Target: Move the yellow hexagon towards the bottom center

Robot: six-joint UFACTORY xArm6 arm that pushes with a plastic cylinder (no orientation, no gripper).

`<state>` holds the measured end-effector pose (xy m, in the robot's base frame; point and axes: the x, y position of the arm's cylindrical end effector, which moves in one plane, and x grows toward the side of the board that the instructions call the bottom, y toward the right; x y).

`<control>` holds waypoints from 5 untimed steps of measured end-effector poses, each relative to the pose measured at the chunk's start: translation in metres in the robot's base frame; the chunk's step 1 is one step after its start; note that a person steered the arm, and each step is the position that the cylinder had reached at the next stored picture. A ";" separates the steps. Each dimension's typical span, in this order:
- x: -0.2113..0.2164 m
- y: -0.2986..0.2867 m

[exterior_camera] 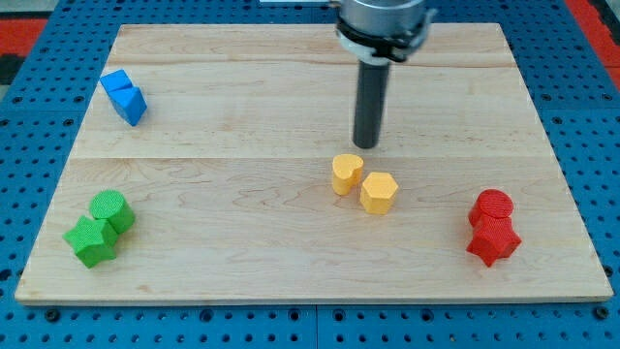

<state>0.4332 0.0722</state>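
The yellow hexagon point(379, 192) lies on the wooden board point(242, 107) a little right of centre. A second yellow block point(347, 174), heart-like in shape, touches it on its upper left. My tip point(367, 145) stands just above the two yellow blocks in the view, slightly right of the heart-like block and apart from both. The dark rod rises from the tip to the arm's grey end at the view's top.
Two blue blocks sit together at the upper left. Two green blocks point(100, 228) sit together at the lower left. Two red blocks point(492, 227) sit together at the lower right. A blue pegboard surrounds the board.
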 end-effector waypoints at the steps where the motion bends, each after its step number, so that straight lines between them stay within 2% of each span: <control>1: 0.049 0.000; 2: 0.071 -0.001; 3: 0.070 0.019; 4: 0.072 0.069; 5: 0.097 0.078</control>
<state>0.5300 0.1502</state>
